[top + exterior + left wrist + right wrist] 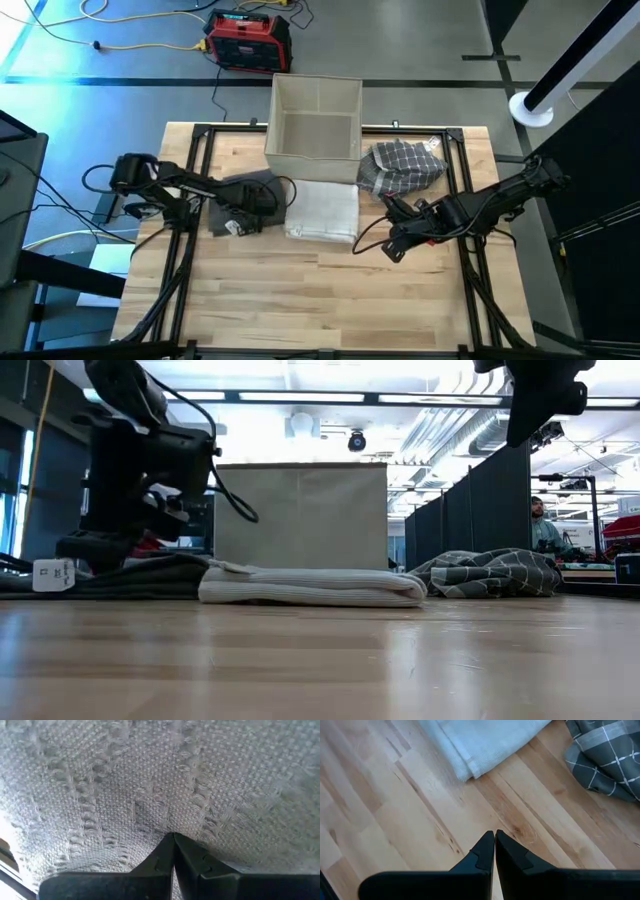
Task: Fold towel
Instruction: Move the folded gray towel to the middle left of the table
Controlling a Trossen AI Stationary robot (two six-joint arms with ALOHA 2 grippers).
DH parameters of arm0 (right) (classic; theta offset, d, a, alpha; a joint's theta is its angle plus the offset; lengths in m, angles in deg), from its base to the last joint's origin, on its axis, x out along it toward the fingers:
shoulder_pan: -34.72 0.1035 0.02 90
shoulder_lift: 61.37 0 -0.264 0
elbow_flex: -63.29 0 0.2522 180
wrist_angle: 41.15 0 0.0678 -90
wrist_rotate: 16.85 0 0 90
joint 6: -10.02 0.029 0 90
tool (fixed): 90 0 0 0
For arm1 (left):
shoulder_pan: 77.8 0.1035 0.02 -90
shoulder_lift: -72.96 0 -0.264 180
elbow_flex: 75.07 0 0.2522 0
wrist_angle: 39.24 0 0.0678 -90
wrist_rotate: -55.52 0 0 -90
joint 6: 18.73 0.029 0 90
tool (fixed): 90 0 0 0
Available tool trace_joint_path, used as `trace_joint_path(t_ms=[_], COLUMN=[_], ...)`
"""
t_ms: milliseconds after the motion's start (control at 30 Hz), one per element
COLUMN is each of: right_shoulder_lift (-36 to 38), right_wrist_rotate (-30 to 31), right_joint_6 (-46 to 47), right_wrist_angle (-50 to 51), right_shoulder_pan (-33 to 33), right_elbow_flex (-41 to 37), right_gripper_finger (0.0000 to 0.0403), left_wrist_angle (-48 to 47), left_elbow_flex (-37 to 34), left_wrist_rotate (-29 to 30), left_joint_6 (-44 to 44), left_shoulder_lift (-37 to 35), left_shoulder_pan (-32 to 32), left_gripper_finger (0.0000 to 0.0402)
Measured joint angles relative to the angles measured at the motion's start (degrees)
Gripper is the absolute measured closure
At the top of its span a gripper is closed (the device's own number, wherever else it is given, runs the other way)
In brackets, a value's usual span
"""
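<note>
A dark grey woven towel [252, 184] [150, 575] lies flat left of centre and fills the left wrist view [150, 780]. My left gripper [246, 210] [174, 837] is shut and low over it. A white towel [322, 210] [310, 585] [480, 740] lies folded beside it at mid-table. A crumpled grey checked towel [400, 165] [490, 572] [607, 755] rests farther right. My right gripper [392, 248] [494, 834] is shut and raised over bare wood, right of the white towel. My left gripper comes at the dark grey towel's top face [172, 827] from above, pointing down, with its fingers shut. The tips stand at the cloth, and no cloth shows between them. Whether they touch it I cannot tell. The towel lies flat on the table.
An open beige fabric box [315, 120] [300, 515] stands at the table's far edge behind the towels. Bare wood [320, 300] stretches across the near half of the table. A white tag [52, 573] shows at the dark towel's left end. A person [540, 520] stands in the room beyond.
</note>
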Motion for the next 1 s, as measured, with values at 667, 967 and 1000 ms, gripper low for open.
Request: trace_joint_path(t_ms=[667,967,1000], right_shoulder_lift=[-0.03,-0.04,-0.04], right_wrist_rotate=[2.19,1.55,1.52], right_joint_6=[-0.73,-2.22,-1.91], right_wrist_angle=[0.52,0.67,0.79], right_shoulder_pan=[-0.01,-0.01,-0.06], right_elbow_flex=[0.0,0.0,0.0], right_gripper_finger=[0.0403,0.0403,0.0403], left_wrist_angle=[-3.3,-3.99,-5.09], left_elbow_flex=[0.75,5.6,6.73], left_wrist_rotate=[-6.74,-1.81,-1.79], left_joint_6=[1.33,1.27,1.37], left_shoulder_lift=[0.03,0.28,0.28], left_shoulder_pan=[-11.39,-8.8,-8.67], left_gripper_finger=[0.0401,0.0401,0.0401])
